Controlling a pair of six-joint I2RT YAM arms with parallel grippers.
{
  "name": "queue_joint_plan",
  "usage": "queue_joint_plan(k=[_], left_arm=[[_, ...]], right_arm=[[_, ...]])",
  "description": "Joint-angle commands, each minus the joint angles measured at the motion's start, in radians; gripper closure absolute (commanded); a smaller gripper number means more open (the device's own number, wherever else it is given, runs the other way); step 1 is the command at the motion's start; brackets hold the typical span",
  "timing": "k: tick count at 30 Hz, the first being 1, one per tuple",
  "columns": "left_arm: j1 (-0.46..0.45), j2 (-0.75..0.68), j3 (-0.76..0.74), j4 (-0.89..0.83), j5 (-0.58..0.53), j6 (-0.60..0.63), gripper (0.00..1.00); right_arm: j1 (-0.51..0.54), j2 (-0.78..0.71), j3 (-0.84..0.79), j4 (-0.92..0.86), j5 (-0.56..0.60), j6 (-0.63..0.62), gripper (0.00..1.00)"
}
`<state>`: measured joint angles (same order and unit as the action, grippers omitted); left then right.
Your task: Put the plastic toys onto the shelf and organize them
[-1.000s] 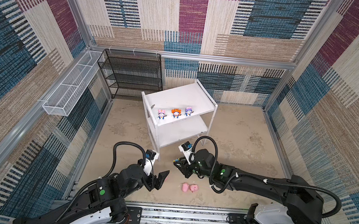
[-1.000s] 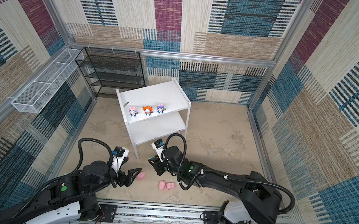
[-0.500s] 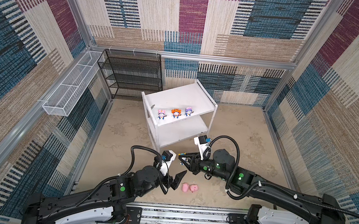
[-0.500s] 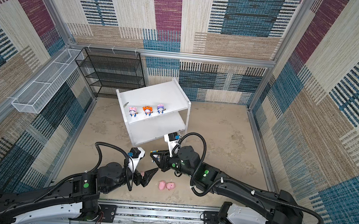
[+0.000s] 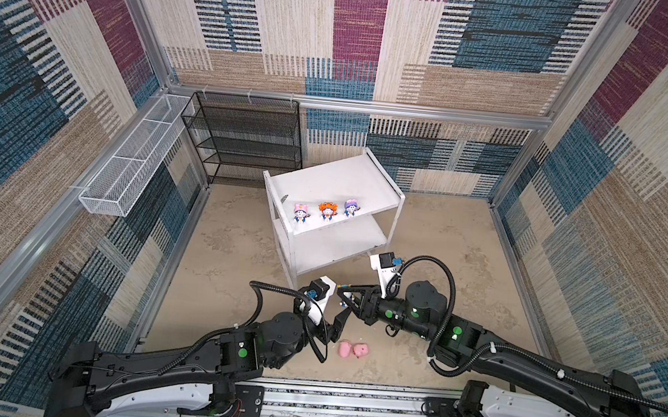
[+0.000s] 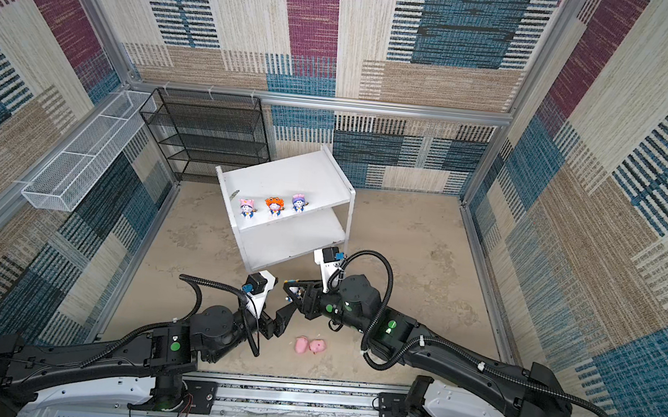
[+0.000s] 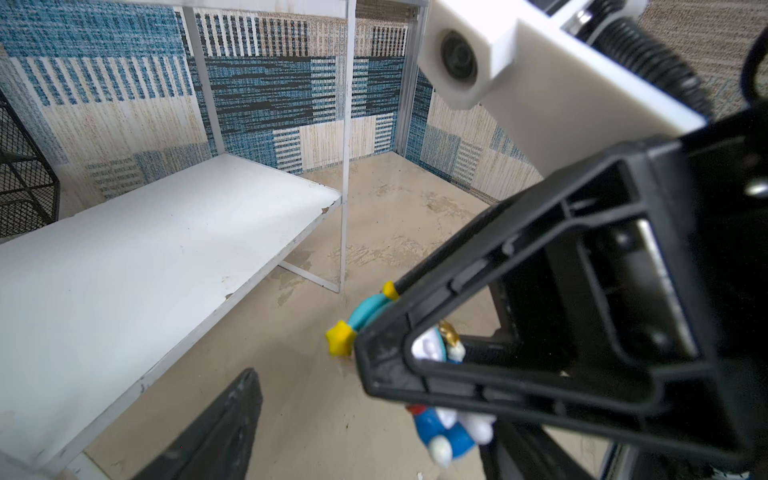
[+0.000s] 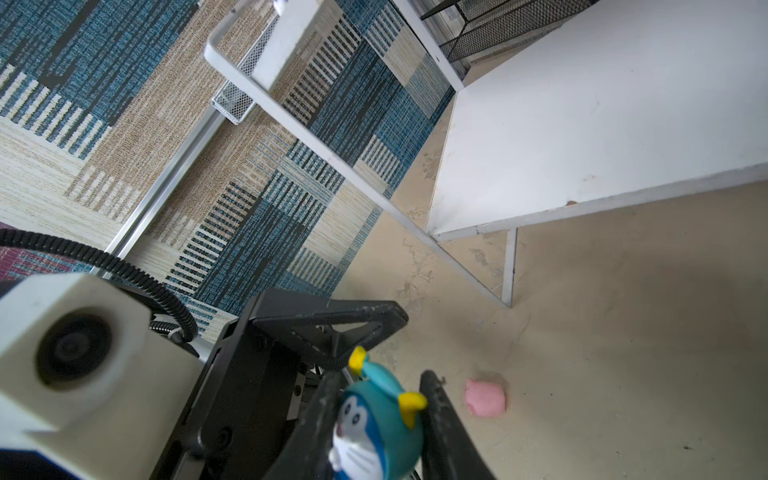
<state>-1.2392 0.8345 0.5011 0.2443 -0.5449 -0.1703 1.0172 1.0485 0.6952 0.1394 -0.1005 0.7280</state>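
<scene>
- Floor [image 5: 446, 237]: beige, mottled, inside patterned walls.
- Black mesh rack [image 5: 243, 138]: back left corner, against rear wall.
- Shelf [image 5: 339, 181]: white, 2 boards, thin legs, set at an angle mid-floor, just right of the rack. Lower board [image 7: 145, 249] bare as far as seen.
- White wire basket [image 5: 131, 169]: long, hung on left wall, beside the rack.
- R gripper [image 5: 347, 296]: low over floor, just in front of shelf's front legs. Right wrist view shows both fingers [image 8: 440, 415] clamped on the teal-hood figurine [image 8: 376, 424], one each side of its head.
- L gripper [image 6: 281, 318]: tip right next to R gripper's tip, in front of shelf. Jaws apart; one finger [image 7: 224, 419] shows in left wrist view w/ a wide gap to the toy [image 7: 446, 432]. The other finger [image 8: 332, 328] sits close by the toy's feet; can't tell if touching.
- 3 figurines in a row at front edge of shelf's top board, upright, facing outward: pink hood [image 5: 300, 213], orange hood [image 5: 327, 211], purple hood [image 5: 350, 208]. Small gaps btw them.
- 2 pink pigs [image 5: 346, 349] [image 5: 361, 350]: on floor, side by side, about touching, near front rail, btw the two arms, below both gripper tips. Not on shelf.
</scene>
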Motion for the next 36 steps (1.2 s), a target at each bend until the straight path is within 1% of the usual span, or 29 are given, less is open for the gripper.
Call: queue_joint_plan(k=[1, 4, 6, 9, 14, 18, 20, 22, 26, 28, 29, 32, 36], left_arm=[[0.001, -0.017, -0.001, 0.052, -0.068, 0.025, 0.25], [0.001, -0.053, -0.014, 0.032, -0.078, 0.030, 0.30], [0.001, -0.077, -0.021, 0.018, -0.081, 0.036, 0.30], [0.001, -0.097, -0.023, 0.001, -0.079, 0.045, 0.31], [0.001, -0.088, -0.013, -0.009, -0.070, 0.048, 0.31], [0.000, -0.097, -0.026, -0.007, -0.076, 0.045, 0.29], [0.001, -0.105, -0.021, -0.025, -0.052, 0.047, 0.23], [0.001, -0.121, -0.011, -0.071, -0.028, 0.043, 0.16], [0.001, -0.184, 0.018, -0.228, 0.019, 0.051, 0.01], [0.001, -0.223, 0.041, -0.313, 0.039, 0.067, 0.00], [0.001, -0.241, 0.058, -0.358, 0.049, 0.076, 0.00], [0.001, -0.279, 0.108, -0.464, 0.074, 0.109, 0.00], [0.001, -0.311, 0.155, -0.533, 0.079, 0.156, 0.00]], right_arm=[[0.001, -0.013, 0.003, 0.001, -0.010, -0.002, 0.74], [0.001, -0.018, 0.010, -0.016, -0.011, -0.011, 0.74], [0.000, -0.019, 0.012, -0.018, -0.018, -0.016, 0.74], [0.001, -0.016, 0.016, -0.017, -0.028, -0.022, 0.74], [0.001, -0.009, 0.024, -0.005, -0.040, -0.038, 0.75], [0.002, -0.026, 0.031, -0.022, -0.014, -0.079, 0.76], [0.001, -0.032, 0.051, -0.054, 0.024, -0.140, 0.76], [0.000, -0.038, 0.081, -0.089, 0.081, -0.225, 0.76], [-0.002, -0.056, 0.166, -0.158, 0.206, -0.448, 0.77], [-0.021, -0.061, 0.201, -0.173, 0.244, -0.550, 0.77], [-0.047, -0.058, 0.223, -0.179, 0.241, -0.595, 0.77], [-0.155, -0.054, 0.271, -0.171, 0.153, -0.693, 0.77], [-0.275, -0.008, 0.331, -0.140, 0.062, -0.816, 0.77]])
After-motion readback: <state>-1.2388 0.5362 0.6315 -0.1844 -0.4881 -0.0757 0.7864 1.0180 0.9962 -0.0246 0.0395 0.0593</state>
